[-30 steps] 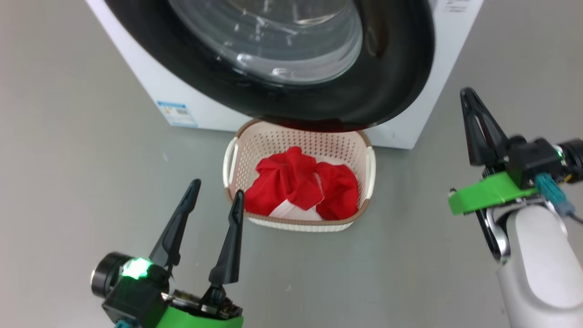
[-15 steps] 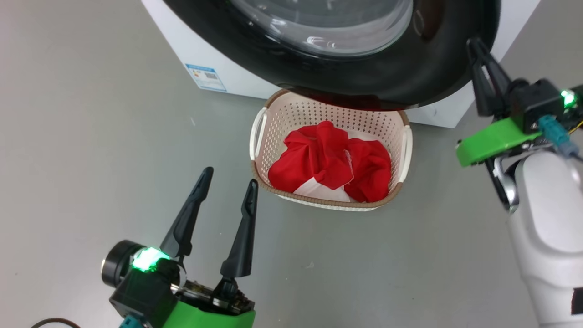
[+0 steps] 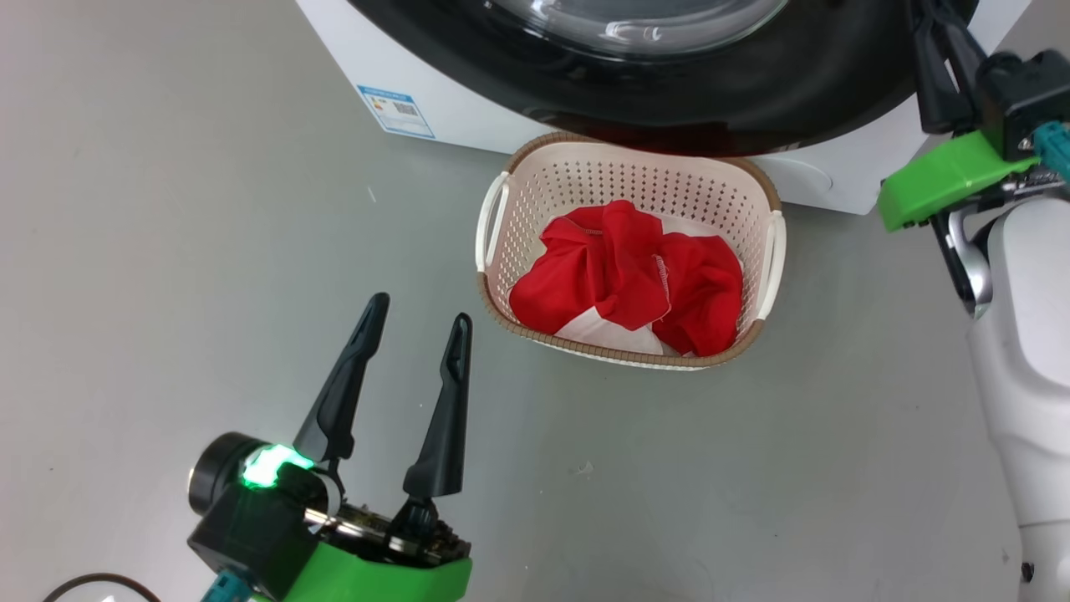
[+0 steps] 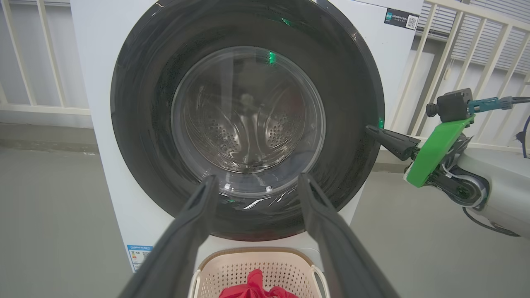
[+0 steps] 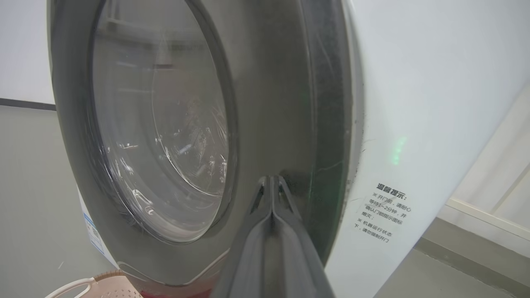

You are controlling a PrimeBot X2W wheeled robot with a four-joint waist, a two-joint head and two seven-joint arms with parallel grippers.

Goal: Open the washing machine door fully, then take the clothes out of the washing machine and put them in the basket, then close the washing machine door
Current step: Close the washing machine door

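Closing stage of the unloading task. The washing machine door [image 4: 140, 124] lies against, or very nearly against, the front of the washing machine [image 4: 95, 82]; whether its latch has caught cannot be told. The clothes [image 3: 627, 276] lie heaped in the basket [image 3: 585, 180], which stands on the floor just in front of the machine, below the door.

Handling, by judgement: the door is a stiff, fairly heavy hinged panel. Its glossy black rim is probably slippery, so a flat push should serve better than a pinch. The push belongs on the rim at the right, apparently the free edge, and not on the bulging glass, the more fragile part. The clothes are soft and light and need no further hold.

Right gripper [image 5: 271, 180]: fingers pressed together with nothing between them, arm reached far and to the right, tips at the right edge of the door rim and seemingly touching it.

Left gripper [image 3: 420, 308]: jaws fully open and empty, held low and near, left of the basket and well apart from the door, fingers pointing towards the machine
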